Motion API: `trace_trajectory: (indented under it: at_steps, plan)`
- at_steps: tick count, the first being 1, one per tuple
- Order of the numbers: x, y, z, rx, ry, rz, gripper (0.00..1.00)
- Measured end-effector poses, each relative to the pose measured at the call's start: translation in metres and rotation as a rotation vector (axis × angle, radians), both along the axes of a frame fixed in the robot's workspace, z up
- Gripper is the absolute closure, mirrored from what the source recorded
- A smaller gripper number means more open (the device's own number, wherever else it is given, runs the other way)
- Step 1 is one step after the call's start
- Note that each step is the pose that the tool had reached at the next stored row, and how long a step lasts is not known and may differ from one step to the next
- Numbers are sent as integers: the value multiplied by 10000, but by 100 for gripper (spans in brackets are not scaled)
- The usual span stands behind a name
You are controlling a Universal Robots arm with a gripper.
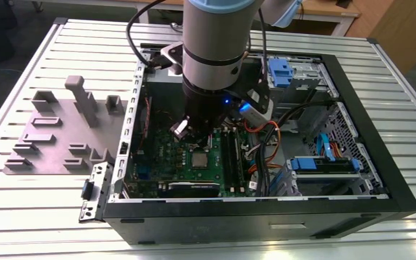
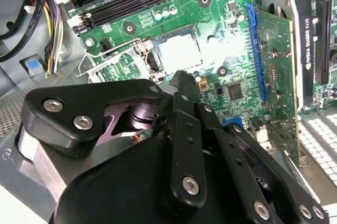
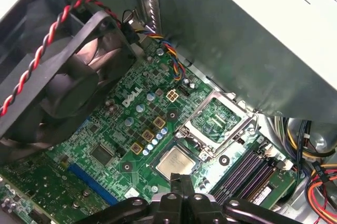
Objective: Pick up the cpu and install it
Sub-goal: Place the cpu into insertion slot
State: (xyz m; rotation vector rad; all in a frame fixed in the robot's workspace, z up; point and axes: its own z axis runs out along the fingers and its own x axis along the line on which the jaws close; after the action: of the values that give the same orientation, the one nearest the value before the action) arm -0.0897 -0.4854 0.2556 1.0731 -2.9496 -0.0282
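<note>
The cpu (image 3: 176, 162) lies flat in the socket of the green motherboard (image 3: 105, 129), silvery top up. It also shows in the exterior view as the cpu (image 1: 199, 160) and in the second wrist view as the cpu (image 2: 179, 53). The silver socket frame (image 3: 221, 119) stands flipped open beside it. My gripper (image 3: 181, 181) hangs just above the cpu's edge with its black fingers pressed together and nothing between them. In the second wrist view the gripper (image 2: 185, 79) points down at the socket.
The open computer case (image 1: 367, 135) surrounds the arm. A black fan (image 3: 58, 77), memory sticks (image 3: 247, 171), a graphics card (image 2: 295, 50) and bundled cables (image 1: 266, 146) crowd the socket. A grey tray (image 1: 56, 135) with raised blocks lies at the exterior view's left.
</note>
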Motion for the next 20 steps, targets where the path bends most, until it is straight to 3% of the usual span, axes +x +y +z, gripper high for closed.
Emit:
trace_trajectory:
  at_steps: [15, 20]
  plan:
    - [0, 0, 0, 1, 0, 45, 89]
    - [0, -1, -1, 0, 0, 499, 89]
